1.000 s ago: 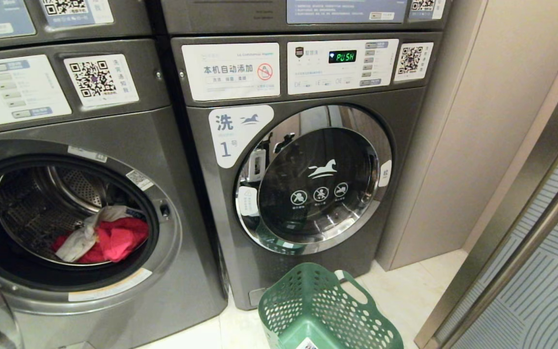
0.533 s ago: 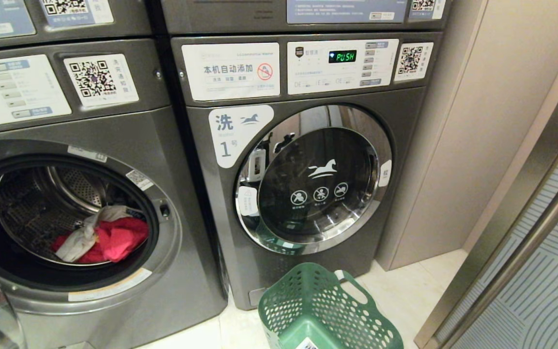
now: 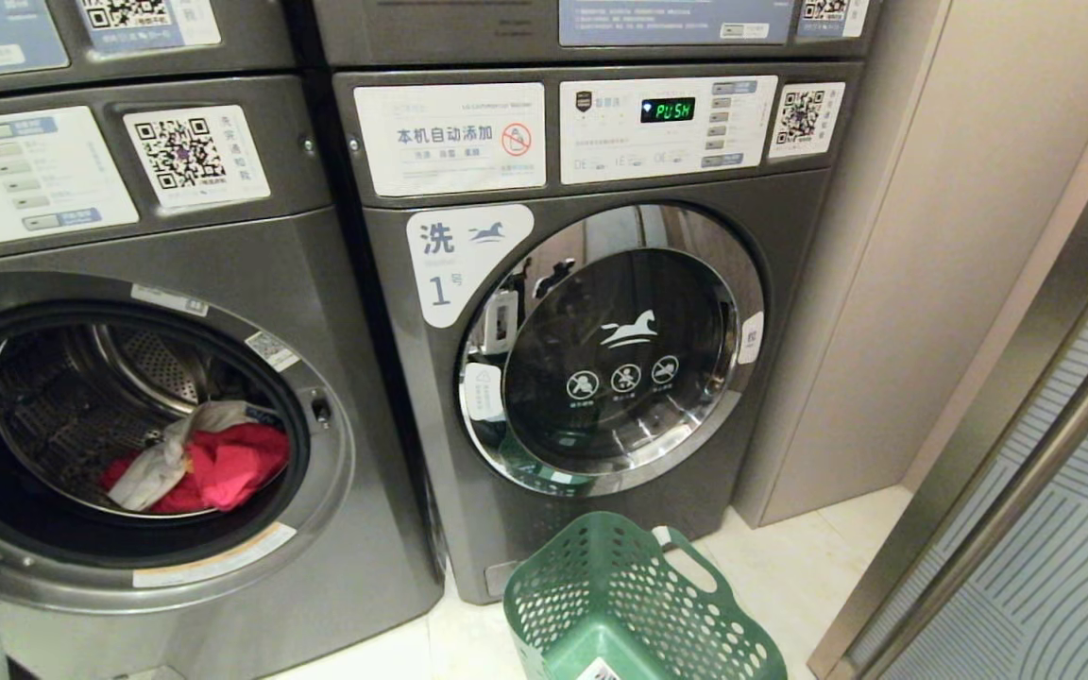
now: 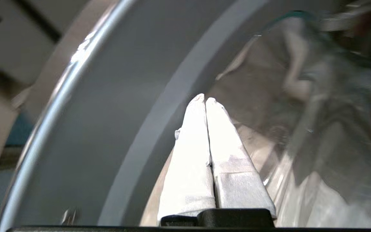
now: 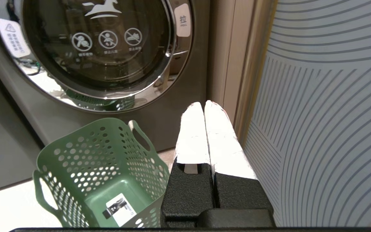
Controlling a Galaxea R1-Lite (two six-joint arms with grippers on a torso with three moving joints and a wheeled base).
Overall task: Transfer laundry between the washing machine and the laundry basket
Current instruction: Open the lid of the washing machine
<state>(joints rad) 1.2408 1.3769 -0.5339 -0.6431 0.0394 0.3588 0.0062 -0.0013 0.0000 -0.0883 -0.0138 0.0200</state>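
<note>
The left gripper (image 4: 205, 100) is pressed together, with nothing pinched between its two white fingers (image 4: 192, 154). It is held right up against the open door (image 4: 114, 106) of the left washer (image 3: 223, 255), by the grey ring and the clear glass, most likely so the door can be pushed wider and kept out of the way. No cloth is seen near this hand in its own view. The clothes (image 3: 199, 458), a red piece with a pale piece on top, are seen at the front of the drum (image 3: 62, 397), low and toward the side nearer the second washer. How far they lie from the left gripper cannot be told, since that hand is not seen from the head. The right gripper (image 5: 204, 104) is also pressed shut and empty, and it is parked low by the striped wall (image 5: 327, 112). The green basket (image 5: 76, 148) is set on the floor in front of the shut washer (image 3: 601, 349), just beside the right gripper, and it is empty apart from a small label. It seems to be placed there so that the clothes can be dropped in once they are pulled out. No clothes are moved yet, it seems.
</note>
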